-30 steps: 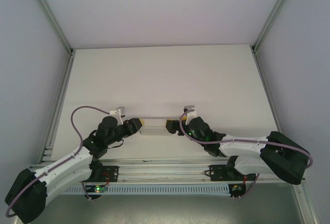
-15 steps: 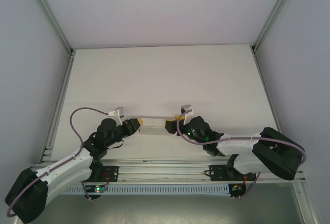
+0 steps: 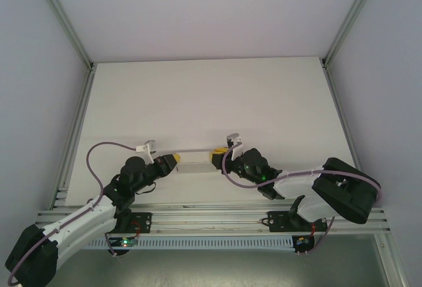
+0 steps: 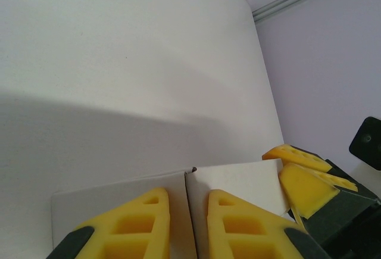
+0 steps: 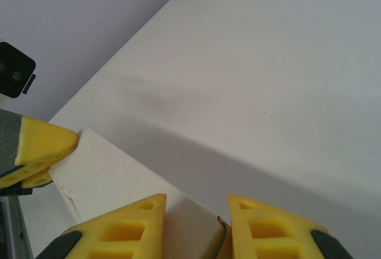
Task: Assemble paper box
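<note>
The paper box (image 3: 196, 163) is a small white card box standing on the table between my two grippers. My left gripper (image 3: 174, 161) is shut on its left end. In the left wrist view a card wall edge runs up between the yellow fingers (image 4: 128, 226), and the box top (image 4: 238, 178) stretches away to the right gripper's yellow fingers (image 4: 297, 178). My right gripper (image 3: 216, 160) is shut on the right end. In the right wrist view the box end (image 5: 190, 226) sits between its jaws, with a flap edge against the right finger (image 5: 274, 229).
The white table (image 3: 211, 95) stretches beyond the box to the back wall. Aluminium rails (image 3: 76, 128) run along both sides, and a slotted rail (image 3: 211, 224) carries the arm bases at the near edge. Pale walls (image 3: 382, 102) stand on either side.
The right gripper's fingers have come together on the box's right end. The left fingers have drawn closer on the left end. Both arms have shifted slightly left.
</note>
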`<state>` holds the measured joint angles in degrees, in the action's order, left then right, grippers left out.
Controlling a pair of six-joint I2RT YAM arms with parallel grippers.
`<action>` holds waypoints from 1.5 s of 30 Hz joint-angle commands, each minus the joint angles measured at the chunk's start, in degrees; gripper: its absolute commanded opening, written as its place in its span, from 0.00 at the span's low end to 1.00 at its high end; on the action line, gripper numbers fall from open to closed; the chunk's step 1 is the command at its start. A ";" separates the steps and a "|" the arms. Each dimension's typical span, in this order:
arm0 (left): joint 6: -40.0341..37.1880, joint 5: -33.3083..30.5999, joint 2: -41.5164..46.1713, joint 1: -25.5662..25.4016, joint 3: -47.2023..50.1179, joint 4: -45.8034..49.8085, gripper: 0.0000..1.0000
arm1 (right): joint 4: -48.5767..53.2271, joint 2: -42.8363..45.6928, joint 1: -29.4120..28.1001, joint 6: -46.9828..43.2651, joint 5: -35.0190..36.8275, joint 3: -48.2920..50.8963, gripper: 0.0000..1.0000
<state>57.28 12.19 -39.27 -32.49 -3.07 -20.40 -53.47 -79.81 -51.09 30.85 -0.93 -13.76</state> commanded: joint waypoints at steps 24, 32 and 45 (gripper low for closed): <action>-8.23 1.06 -4.20 1.30 -5.58 15.21 0.58 | 22.95 1.58 1.15 -0.34 3.03 -0.05 0.39; -11.41 0.93 -9.01 1.26 -13.01 16.90 1.00 | 26.72 3.30 0.72 0.39 2.75 -5.45 0.60; -15.91 -8.00 -10.67 1.27 -26.02 31.03 1.00 | 32.74 13.16 1.42 -4.60 5.01 -11.39 0.98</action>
<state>44.56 8.86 -49.69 -31.83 -25.06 3.84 -24.10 -69.17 -50.33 29.28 3.07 -22.20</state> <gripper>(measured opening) 0.999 0.981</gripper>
